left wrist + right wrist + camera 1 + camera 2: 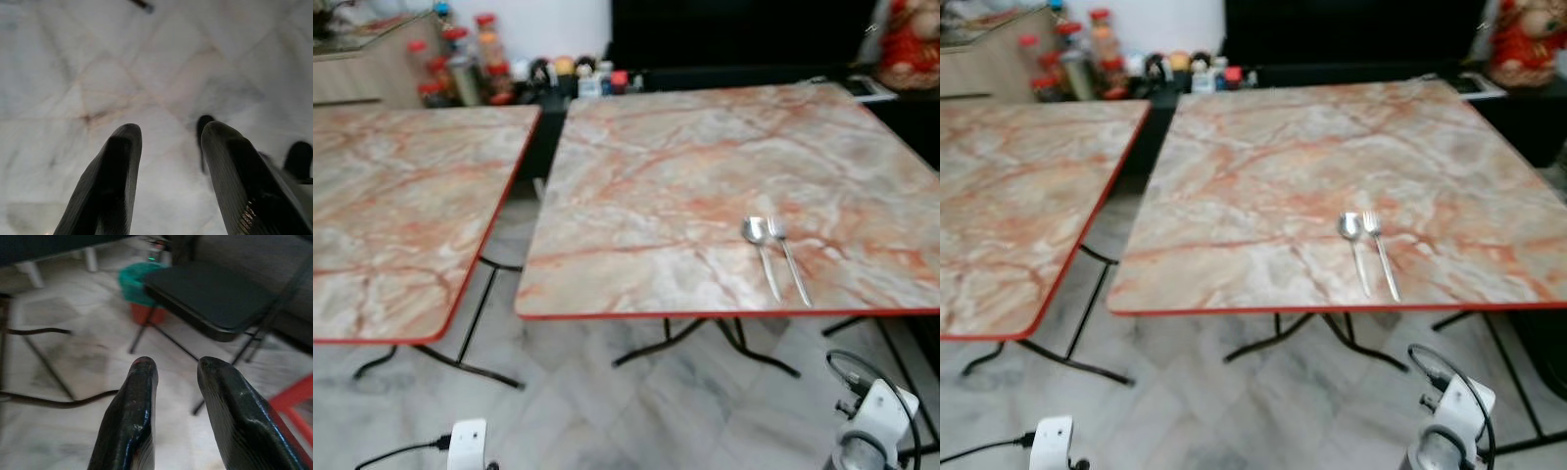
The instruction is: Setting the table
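Observation:
A metal spoon [759,247] and a metal fork [790,257] lie side by side near the front edge of the right marble-patterned table [675,186]. Both arms hang low below the table. The left wrist [467,446] and the right wrist [871,421] show at the bottom of the head views. My left gripper [168,134] is open over the pale floor with nothing between its fingers. My right gripper [177,369] is open too, pointing at the floor and a black folding chair [215,296].
A second marble-patterned table [401,206] stands to the left, with a narrow gap between the two. Bottles and jars [470,64] crowd a dark shelf behind. A teal and orange bin [139,289] sits on the tiled floor [607,411] by the chair.

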Robot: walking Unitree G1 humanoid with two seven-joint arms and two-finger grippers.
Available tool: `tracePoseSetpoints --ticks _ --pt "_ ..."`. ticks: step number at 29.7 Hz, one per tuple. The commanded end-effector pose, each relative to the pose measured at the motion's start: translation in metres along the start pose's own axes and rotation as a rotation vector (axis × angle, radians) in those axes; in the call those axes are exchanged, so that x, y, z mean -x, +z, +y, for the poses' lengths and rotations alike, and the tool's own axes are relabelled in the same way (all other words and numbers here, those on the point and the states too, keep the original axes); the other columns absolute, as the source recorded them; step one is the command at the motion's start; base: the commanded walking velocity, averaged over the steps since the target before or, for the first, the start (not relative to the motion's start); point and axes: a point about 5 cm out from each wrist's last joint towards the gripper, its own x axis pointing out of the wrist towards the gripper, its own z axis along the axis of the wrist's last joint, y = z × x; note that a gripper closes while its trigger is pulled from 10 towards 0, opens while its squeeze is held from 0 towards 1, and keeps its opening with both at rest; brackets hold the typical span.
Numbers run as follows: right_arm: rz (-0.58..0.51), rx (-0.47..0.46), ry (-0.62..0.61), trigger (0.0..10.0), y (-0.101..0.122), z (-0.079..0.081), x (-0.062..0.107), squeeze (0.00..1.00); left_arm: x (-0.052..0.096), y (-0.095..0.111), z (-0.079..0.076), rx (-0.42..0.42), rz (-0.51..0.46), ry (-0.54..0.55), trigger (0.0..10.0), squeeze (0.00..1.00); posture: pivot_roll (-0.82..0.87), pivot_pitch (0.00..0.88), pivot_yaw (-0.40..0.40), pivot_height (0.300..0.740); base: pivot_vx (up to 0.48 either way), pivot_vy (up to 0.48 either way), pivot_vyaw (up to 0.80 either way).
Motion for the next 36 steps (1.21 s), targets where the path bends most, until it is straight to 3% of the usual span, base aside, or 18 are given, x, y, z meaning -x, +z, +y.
tracePoseSetpoints --ticks 1,6,10,11,13,19,21,24,27,31,36 --pt "0.007 0.025 0.018 10.0 -0.005 0.003 0.003 0.0 0.001 -0.004 0.006 -0.005 0.017 0.013 10.0 0.0 -0.07 0.0 0.059 0.74 0.0 0.0 0.0" --pt "-0.033 0.017 0.027 10.0 0.002 0.002 0.003 0.0 0.001 -0.004 0.006 -0.004 0.016 0.013 10.0 0.0 -0.07 0.0 0.059 0.74 0.0 0.0 0.0" --pt "-0.274 0.099 0.098 10.0 0.044 0.014 0.001 0.0 0.0 -0.002 0.006 0.005 0.009 0.014 10.0 0.0 -0.06 0.0 0.057 0.74 0.0 0.0 0.0" --pt "-0.274 0.099 0.098 10.0 0.044 0.014 0.001 0.0 0.0 -0.002 0.006 0.005 0.009 0.014 10.0 0.0 -0.06 0.0 0.057 0.74 0.0 0.0 0.0" --pt "-0.393 0.138 0.104 10.0 0.066 0.018 0.0 0.0 0.0 -0.001 0.005 0.007 0.006 0.014 10.0 0.0 -0.06 0.0 0.056 0.74 0.0 0.0 0.0" --pt "-0.489 0.093 0.099 10.0 0.099 0.023 0.001 0.0 0.0 0.0 0.005 0.011 0.005 0.012 10.0 0.0 -0.06 0.0 0.055 0.74 0.0 0.0 0.0" --pt "-0.495 0.097 0.145 10.0 0.11 0.031 0.001 0.0 0.0 0.0 0.005 0.012 0.005 0.011 10.0 0.0 -0.06 0.0 0.055 0.74 0.0 0.0 0.0" --pt "-0.445 0.1 0.342 10.0 0.129 0.061 -0.005 0.0 0.0 0.0 0.004 0.015 0.009 0.006 10.0 0.0 -0.06 0.0 0.058 0.74 0.0 0.0 0.0" --pt "-0.438 0.076 0.374 10.0 0.139 0.068 -0.007 0.0 0.0 0.0 0.004 0.018 0.009 0.003 10.0 0.0 -0.06 0.0 0.059 0.74 0.0 0.0 0.0" --pt "-0.297 -0.041 0.452 10.0 0.151 0.082 -0.016 0.0 0.0 0.0 0.003 0.029 0.005 0.003 10.0 0.0 -0.05 0.0 0.054 0.74 0.0 0.0 0.0" --pt "-0.235 -0.07 0.463 10.0 0.15 0.087 -0.018 0.0 0.0 -0.001 0.003 0.033 0.012 0.0 10.0 0.0 -0.05 0.0 0.057 0.74 0.0 0.0 0.0"
